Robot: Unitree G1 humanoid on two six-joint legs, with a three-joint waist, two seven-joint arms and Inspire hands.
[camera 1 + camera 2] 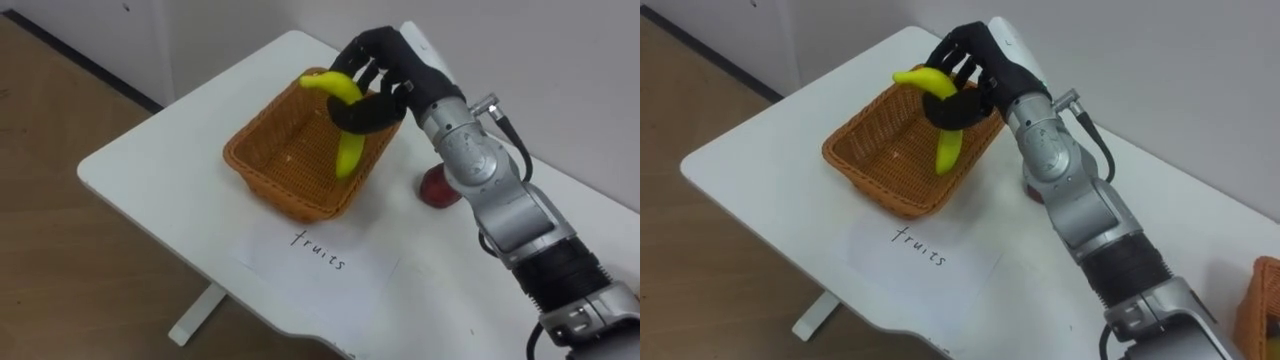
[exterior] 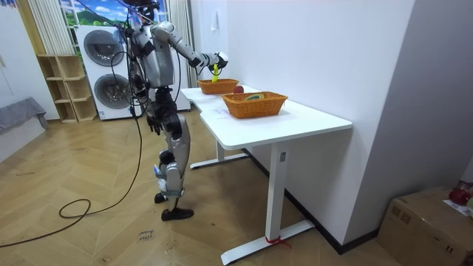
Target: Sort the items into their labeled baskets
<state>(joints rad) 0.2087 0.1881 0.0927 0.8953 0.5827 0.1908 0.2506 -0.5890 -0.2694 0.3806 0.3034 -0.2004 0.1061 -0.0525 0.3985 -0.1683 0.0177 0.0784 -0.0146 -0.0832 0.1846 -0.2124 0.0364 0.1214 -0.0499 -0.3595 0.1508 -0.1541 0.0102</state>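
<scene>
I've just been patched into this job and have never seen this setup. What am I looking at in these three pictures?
It is a two-legged humanoid robot standing at a white table. Two pictures come from the cameras in its head, looking down at its work. The third is from a camera across the room. Its right robot hand is curled round a yellow banana, holding it above a wicker basket next to a handwritten paper label. A red apple lies on the table beside that basket, partly behind the arm. The room view shows a second basket further along the table.
</scene>
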